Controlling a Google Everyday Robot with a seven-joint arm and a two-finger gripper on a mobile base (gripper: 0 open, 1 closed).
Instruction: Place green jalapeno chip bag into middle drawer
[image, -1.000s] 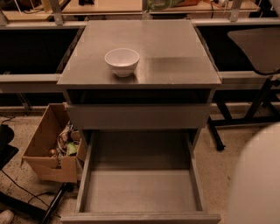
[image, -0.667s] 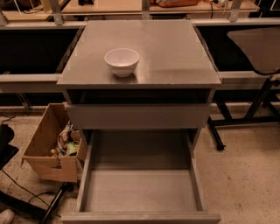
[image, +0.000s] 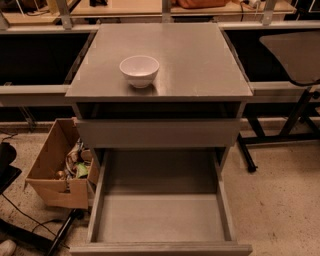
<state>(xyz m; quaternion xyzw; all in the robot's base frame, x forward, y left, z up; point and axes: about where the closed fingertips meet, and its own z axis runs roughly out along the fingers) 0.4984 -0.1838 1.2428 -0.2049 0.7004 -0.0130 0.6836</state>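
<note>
The middle drawer (image: 160, 217) is pulled out towards me at the bottom of the grey metal cabinet. Its flat bottom is bare and its plain front (image: 160, 248) is at the lower edge of the view. The green jalapeno chip bag is out of view. The gripper is not in view either. A white round bowl (image: 139, 70) stands on the cabinet top (image: 200, 60), left of centre.
A shut drawer front (image: 160, 132) sits above the open drawer. An open cardboard box (image: 57, 172) with odds and ends stands on the floor to the left. Black cables and a stand base (image: 30, 235) lie at the lower left. A table leg (image: 295, 125) stands to the right.
A white rounded shape at the lower right edge one second ago has left the view. The bowl, cabinet and open drawer have not moved.
</note>
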